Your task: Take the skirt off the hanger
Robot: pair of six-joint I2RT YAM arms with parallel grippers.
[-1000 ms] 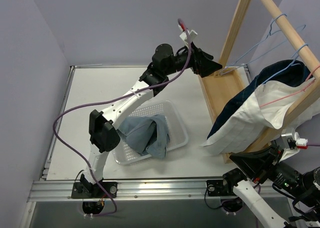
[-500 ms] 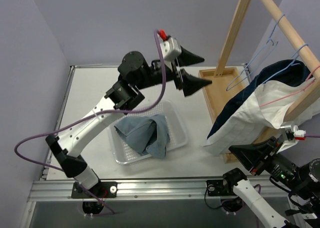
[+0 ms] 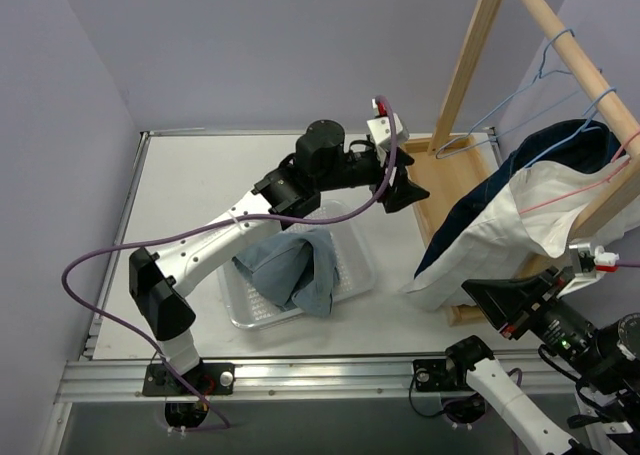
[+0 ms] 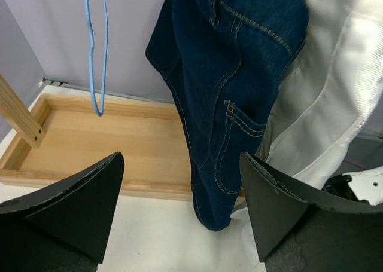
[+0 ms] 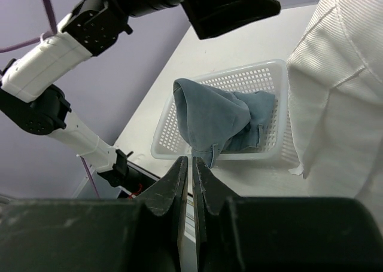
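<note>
Pale wood forms the rack (image 3: 470, 65). From its rail hang a ribbed white garment (image 4: 335, 98) and, partly covered by it, the dark denim skirt (image 4: 233, 63), heavy-looking, contrast-stitched, pocketed. Approach seems the step in hand: the left gripper (image 4: 181, 158) faces the skirt's lower edge, jaws wide apart, touching nothing. Next it probably needs a pinch on denim alone. The right gripper (image 5: 190, 164) is closed and empty.

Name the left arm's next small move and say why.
Probably ease the left tool forward toward the denim skirt: its jaws stand open and empty, and the skirt's lower hem hangs just ahead between them, not yet gripped.
</note>
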